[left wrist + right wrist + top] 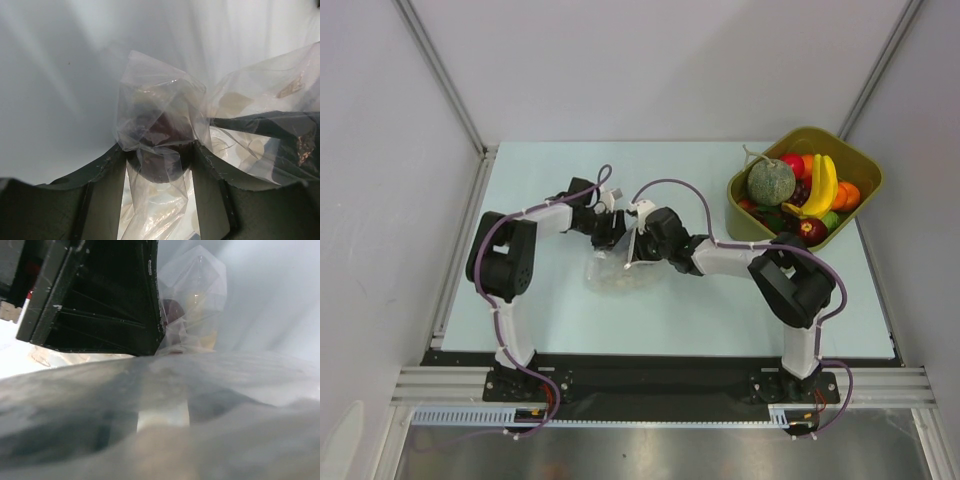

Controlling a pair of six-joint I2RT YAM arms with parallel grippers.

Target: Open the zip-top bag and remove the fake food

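The clear zip-top bag [618, 277] lies crumpled at mid-table with both grippers at its top edge. My left gripper [159, 148] is shut on a dark maroon round piece of fake food [161, 169], squeezed through the bag's film [150, 80]. The right gripper [634, 252] sits just right of it. In the right wrist view, blurred plastic covers most of the picture. The right gripper's [162, 412] dark fingers stand apart around a pale gap. Beyond them are the left gripper's black finger [100, 300] and the maroon piece [172, 310] in the bag [195, 280].
An olive-green tub [865, 165] at the back right holds a grey-green melon [771, 181], a yellow banana [825, 185] and other toy fruit. White walls close in the pale table [720, 310] on three sides.
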